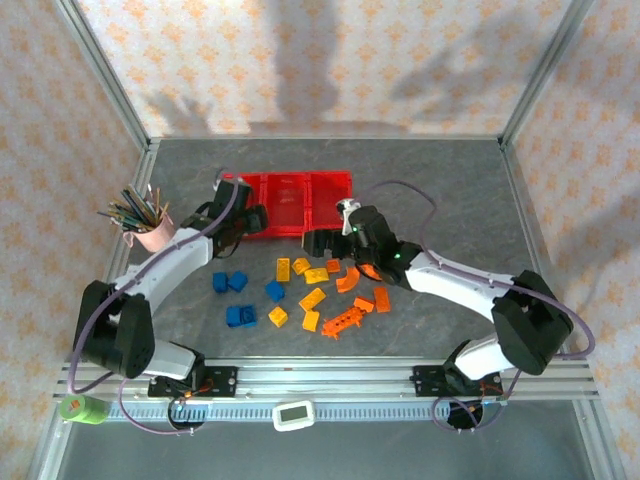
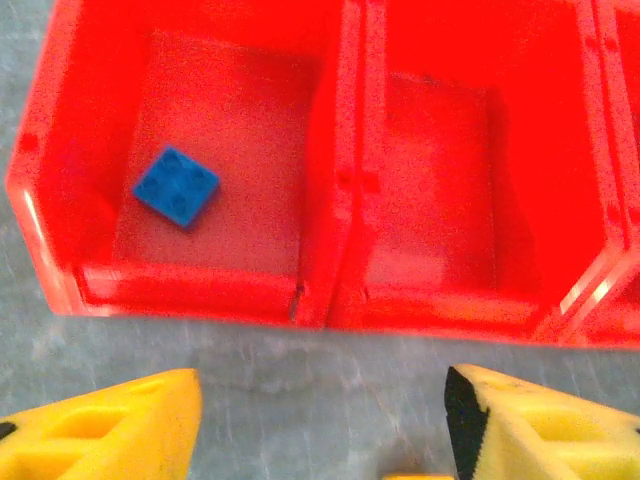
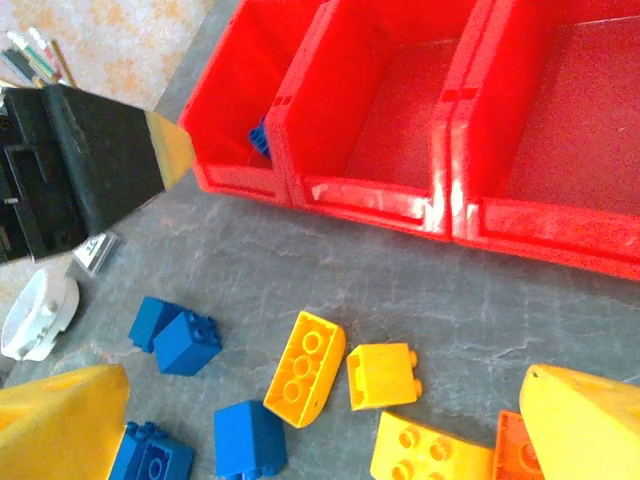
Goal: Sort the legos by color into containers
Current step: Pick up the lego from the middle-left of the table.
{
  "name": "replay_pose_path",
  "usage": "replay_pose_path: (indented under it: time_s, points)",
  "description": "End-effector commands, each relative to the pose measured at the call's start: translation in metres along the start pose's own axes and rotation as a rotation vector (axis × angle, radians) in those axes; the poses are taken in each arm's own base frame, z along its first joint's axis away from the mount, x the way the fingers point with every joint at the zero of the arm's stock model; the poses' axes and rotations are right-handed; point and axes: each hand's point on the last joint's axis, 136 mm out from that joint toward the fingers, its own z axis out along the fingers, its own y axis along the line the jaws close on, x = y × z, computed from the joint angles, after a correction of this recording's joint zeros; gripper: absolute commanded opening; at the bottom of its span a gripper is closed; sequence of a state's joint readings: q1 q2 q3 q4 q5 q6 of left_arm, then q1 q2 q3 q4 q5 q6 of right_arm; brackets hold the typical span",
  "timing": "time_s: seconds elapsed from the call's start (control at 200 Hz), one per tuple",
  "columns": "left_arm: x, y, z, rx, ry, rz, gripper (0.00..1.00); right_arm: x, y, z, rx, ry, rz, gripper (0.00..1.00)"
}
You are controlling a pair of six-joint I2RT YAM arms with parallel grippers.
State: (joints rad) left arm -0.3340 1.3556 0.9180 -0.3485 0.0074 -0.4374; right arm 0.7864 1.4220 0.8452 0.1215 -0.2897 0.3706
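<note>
Your left gripper (image 2: 322, 400) hangs just in front of the red plastic tray of three joined square bins (image 2: 340, 180), at the tray's left end. Its jaws stand apart with nothing between them. One flat blue square lego (image 2: 176, 185) lies in the tray's left bin.

Your right gripper (image 3: 322, 400) is also in front of the tray, near its middle. Its jaws are spread wide and hold nothing.

The other small plastic legos (image 1: 300, 290) lie loose on the grey table (image 1: 450, 190) in front of the tray. The blue ones are toward its left end, the yellow ones are before its middle, and the orange ones are toward its right end. The long toothed orange piece (image 1: 342, 322) lies well away from the tray.
</note>
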Motion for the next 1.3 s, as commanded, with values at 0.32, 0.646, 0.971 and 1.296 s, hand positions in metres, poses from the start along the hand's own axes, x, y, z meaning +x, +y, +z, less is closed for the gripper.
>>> replay_pose_path:
  time_s: [0.32, 0.646, 0.971, 1.296]
  points:
    - [0.102, -0.005, -0.023, 0.026, 0.175, 0.0, 0.75, 0.072, 0.025, 0.001, -0.008, 0.097, -0.125, 1.0]
    - [0.151, -0.012, -0.009, 0.036, 0.29, 0.046, 0.76, 0.085, 0.014, 0.0, 0.024, 0.075, -0.073, 1.0]
    - [0.165, -0.023, 0.006, 0.04, 0.313, 0.056, 0.76, 0.077, 0.006, -0.009, 0.053, 0.017, -0.064, 1.0]
    - [0.158, -0.033, 0.022, 0.047, 0.28, 0.037, 0.7, 0.08, 0.004, -0.008, 0.059, 0.02, -0.068, 1.0]
